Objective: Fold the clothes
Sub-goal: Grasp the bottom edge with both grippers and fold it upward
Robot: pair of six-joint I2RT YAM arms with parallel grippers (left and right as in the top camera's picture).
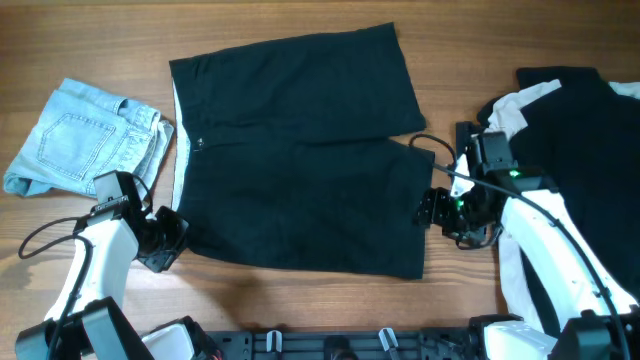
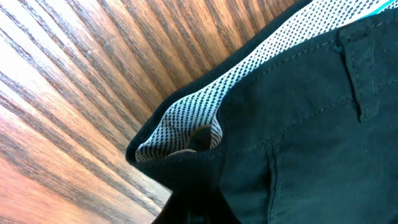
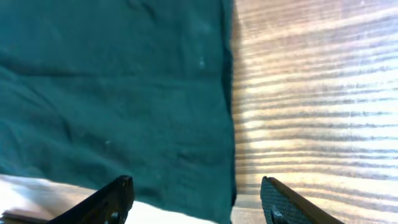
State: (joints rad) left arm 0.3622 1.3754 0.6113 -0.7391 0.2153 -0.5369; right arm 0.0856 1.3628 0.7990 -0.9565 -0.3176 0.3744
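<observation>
The black shorts [image 1: 300,150] lie spread flat in the middle of the table, waistband to the left and leg hems to the right. My left gripper [image 1: 168,240] is at the near-left waistband corner. In the left wrist view its dark fingers [image 2: 199,208] are pinched together on the shorts [image 2: 298,124], with the dotted waistband lining [image 2: 186,118] turned up. My right gripper [image 1: 432,208] is at the near leg's hem. In the right wrist view it is open [image 3: 199,199], with its fingers on either side of the hem edge of the shorts [image 3: 124,93].
A heap of black and off-white garments [image 1: 570,130] lies at the right, under my right arm. Folded light-blue denim shorts [image 1: 85,145] lie at the far left. The table top is bare wood [image 1: 460,40].
</observation>
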